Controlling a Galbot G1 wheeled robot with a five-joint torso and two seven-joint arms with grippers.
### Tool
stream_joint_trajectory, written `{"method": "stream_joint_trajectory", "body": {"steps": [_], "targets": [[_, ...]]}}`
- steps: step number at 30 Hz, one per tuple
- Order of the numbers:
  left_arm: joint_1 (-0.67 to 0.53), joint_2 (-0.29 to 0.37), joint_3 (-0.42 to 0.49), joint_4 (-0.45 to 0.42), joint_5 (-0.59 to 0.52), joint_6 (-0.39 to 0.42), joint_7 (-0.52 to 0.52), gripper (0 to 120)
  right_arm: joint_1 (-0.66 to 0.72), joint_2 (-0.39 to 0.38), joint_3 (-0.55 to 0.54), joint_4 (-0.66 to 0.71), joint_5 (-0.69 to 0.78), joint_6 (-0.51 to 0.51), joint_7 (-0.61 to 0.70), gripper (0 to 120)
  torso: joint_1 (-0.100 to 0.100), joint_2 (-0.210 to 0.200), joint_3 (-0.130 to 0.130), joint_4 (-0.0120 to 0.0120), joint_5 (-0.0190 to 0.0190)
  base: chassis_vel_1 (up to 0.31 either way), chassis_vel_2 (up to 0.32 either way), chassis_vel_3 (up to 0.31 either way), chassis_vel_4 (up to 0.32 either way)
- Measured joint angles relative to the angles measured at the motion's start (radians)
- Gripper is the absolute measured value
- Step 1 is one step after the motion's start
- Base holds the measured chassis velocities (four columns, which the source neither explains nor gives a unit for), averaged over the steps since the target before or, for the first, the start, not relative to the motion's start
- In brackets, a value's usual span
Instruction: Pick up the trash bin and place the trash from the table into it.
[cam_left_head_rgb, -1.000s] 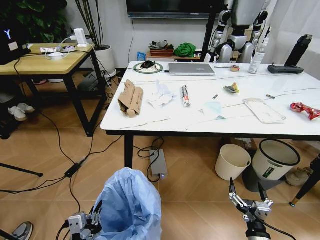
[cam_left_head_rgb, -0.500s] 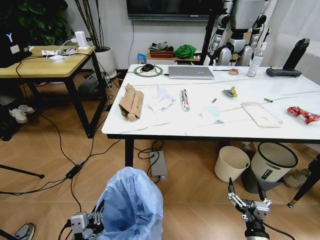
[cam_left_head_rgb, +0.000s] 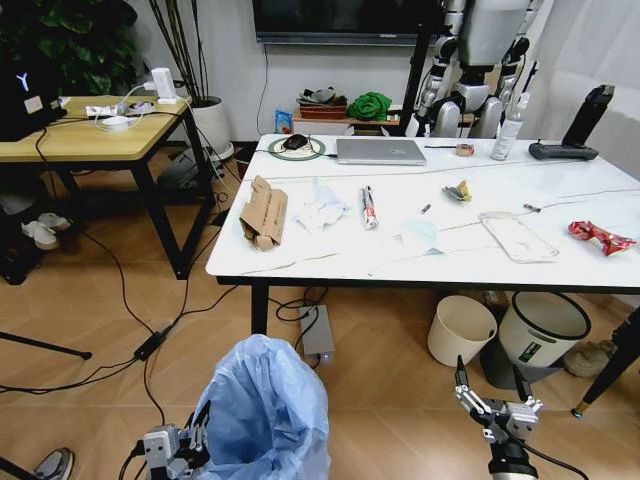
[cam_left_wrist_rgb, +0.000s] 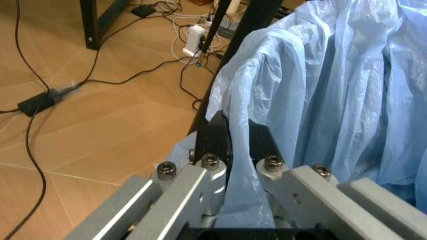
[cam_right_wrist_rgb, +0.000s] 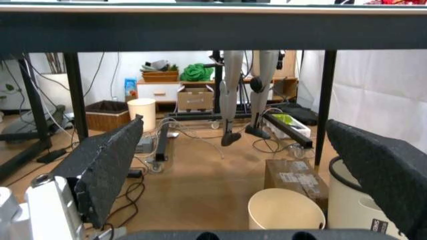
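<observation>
Holding the trash bin (cam_left_head_rgb: 262, 410) low by its blue bag, our left gripper (cam_left_wrist_rgb: 237, 150) is closed on the plastic. Our right gripper (cam_left_head_rgb: 492, 392) hangs wide open and empty. Ahead and above us, the trash (cam_left_head_rgb: 263, 212) lies across the table (cam_left_head_rgb: 330, 262), from left to far right.

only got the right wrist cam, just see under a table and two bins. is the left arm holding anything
Observer: Yes, the left gripper is shut on the crinkled light-blue plastic bag lining the trash bin.
Operator: is trash on the table
Observer: Crushed brown cardboard, crumpled white paper and a red wrapper lie on the white marble-look table.
Operator: where's my right gripper
Observer: The right gripper hangs open, low over the floor in front of the table, near the plain cream round bin.
</observation>
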Motion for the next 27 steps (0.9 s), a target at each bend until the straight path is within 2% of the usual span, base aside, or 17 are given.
{"method": "stream_joint_trajectory", "body": {"steps": [27], "targets": [[-0.004, -0.001, 0.006, 0.006, 0.004, -0.01, 0.018, 0, 0.0, 0.003, 0.0, -0.002, -0.004, -0.002, 0.003, 100, 0.05, 0.118, 0.067, 0.0, 0.0, 0.0, 0.0, 0.0, 0.0]]}}
